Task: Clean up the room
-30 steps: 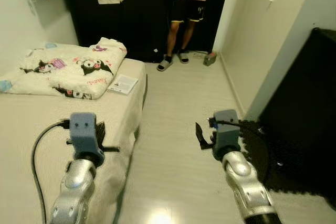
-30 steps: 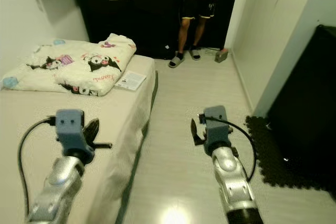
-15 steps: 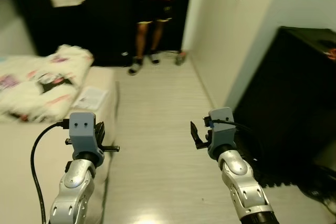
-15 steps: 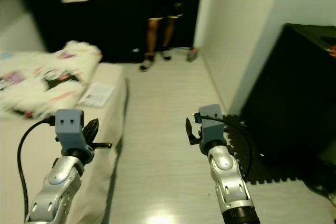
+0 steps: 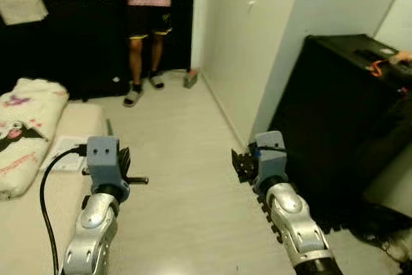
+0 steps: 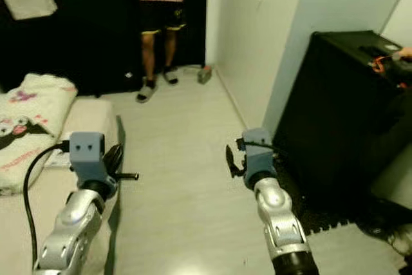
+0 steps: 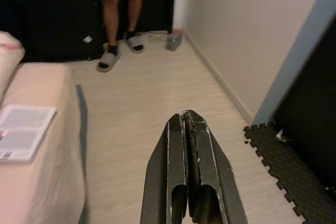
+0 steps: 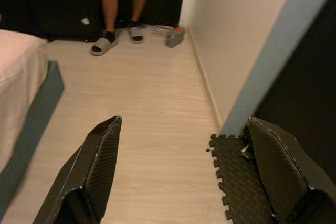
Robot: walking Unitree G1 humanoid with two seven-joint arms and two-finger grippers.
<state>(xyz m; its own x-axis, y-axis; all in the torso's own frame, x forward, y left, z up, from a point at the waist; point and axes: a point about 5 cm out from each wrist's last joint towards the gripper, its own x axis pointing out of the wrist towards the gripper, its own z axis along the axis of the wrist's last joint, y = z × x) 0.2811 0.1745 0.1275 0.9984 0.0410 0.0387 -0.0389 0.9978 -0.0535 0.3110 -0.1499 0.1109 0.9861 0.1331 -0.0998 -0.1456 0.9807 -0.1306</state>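
Note:
My left gripper (image 5: 122,161) is held out over the bed's edge, its two black fingers (image 7: 178,145) pressed together with nothing between them. My right gripper (image 5: 239,163) hangs above the pale wood floor with its fingers (image 8: 100,156) spread wide and empty. A paper booklet (image 5: 64,161) lies on the bed (image 5: 32,223) beside a cartoon-print quilt (image 5: 19,136). A small grey object (image 8: 174,37) sits on the floor by the white wall.
A person in slippers (image 5: 145,24) stands at the far doorway before dark furniture. A black cabinet (image 5: 335,114) rises at the right, an orange-handled thing (image 5: 378,66) on top. A black foam mat (image 8: 241,182) lies at its foot, with dark clutter (image 5: 386,236) beyond.
The camera has swung to the right: bed and quilt slid towards the left edge and the black cabinet came fully into view. Both grippers have shifted and turned a little.

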